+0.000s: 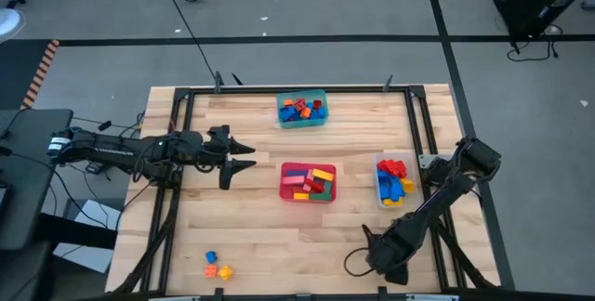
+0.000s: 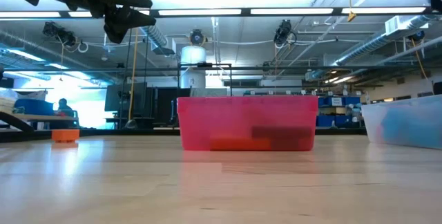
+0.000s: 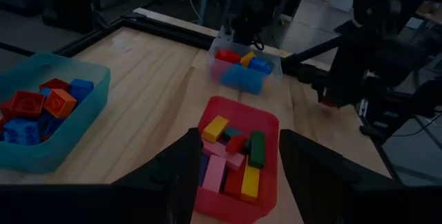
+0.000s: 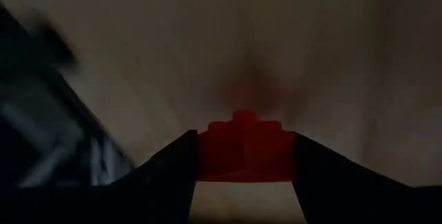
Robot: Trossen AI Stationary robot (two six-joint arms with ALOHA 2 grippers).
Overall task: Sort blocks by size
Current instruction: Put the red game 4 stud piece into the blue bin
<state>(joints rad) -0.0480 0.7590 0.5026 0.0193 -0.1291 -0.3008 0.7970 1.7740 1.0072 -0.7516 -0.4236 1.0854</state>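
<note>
Sorting progress: well along by my judgement, since most blocks already lie in 3 tubs and only a few are loose.
Worktop (image 1: 242, 227): pale wood, carrying the tubs and both arms.
Left arm: waiting above the worktop, its left tool (image 1: 244, 158) pointed at the red tub, fingers apart with nothing between them.
Right arm: bent low at the near right side, its right tool (image 4: 245, 156) with both fingers against the sides of a red block (image 4: 245, 151) being carried just off the wood.
Red tub (image 1: 308, 183): centre, holding long bars in yellow, pink, green and red.
Teal tub (image 1: 302, 109): far edge, holding mid-sized red, blue and orange bricks.
Clear tub (image 1: 394, 179): right, holding red, blue and yellow pieces.
Loose blocks (image 1: 218, 266): 3 small ones, blue, orange and yellow, near the front left corner, not yet sorted.
</note>
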